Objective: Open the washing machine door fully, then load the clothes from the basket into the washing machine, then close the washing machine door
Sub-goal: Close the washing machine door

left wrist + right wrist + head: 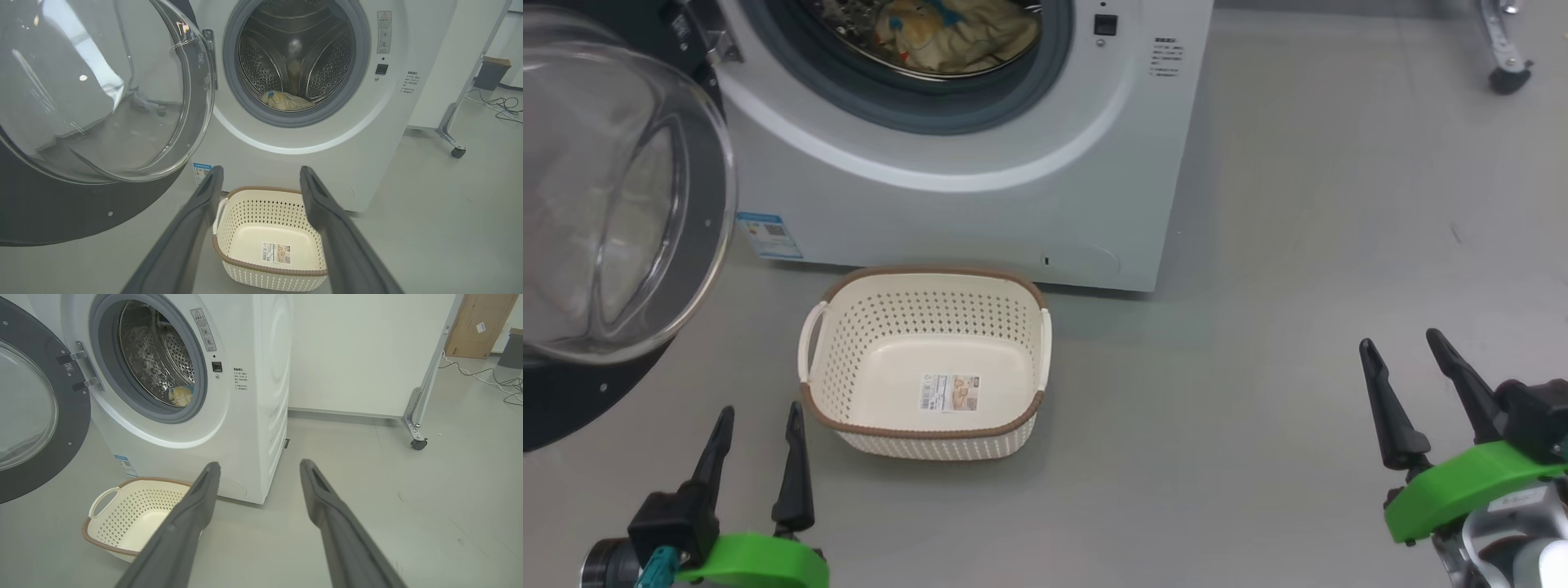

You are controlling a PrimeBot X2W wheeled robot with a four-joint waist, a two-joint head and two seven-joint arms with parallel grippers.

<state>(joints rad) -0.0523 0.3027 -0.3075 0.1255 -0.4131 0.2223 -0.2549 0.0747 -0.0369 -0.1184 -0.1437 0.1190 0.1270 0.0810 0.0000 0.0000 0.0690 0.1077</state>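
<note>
The white washing machine (980, 204) stands ahead, and its door (613, 204) is swung wide open to the left, glass bowl bulging toward me. Pale yellow clothes (947, 33) with a bear print lie inside the steel drum (294, 53). On the floor in front sits the cream basket (927, 363), holding nothing but the label sticker on its bottom. My left gripper (758, 418) hovers open just left of the basket. Far to the right, my right gripper (1403, 345) is open over bare floor. Both hold nothing.
A blue energy sticker (768, 237) marks the machine's lower left front. A wheeled metal stand leg (419, 416) is to the right of the machine, with cables (486, 379) and a cardboard box (474, 326) further back. Grey floor spreads to the right.
</note>
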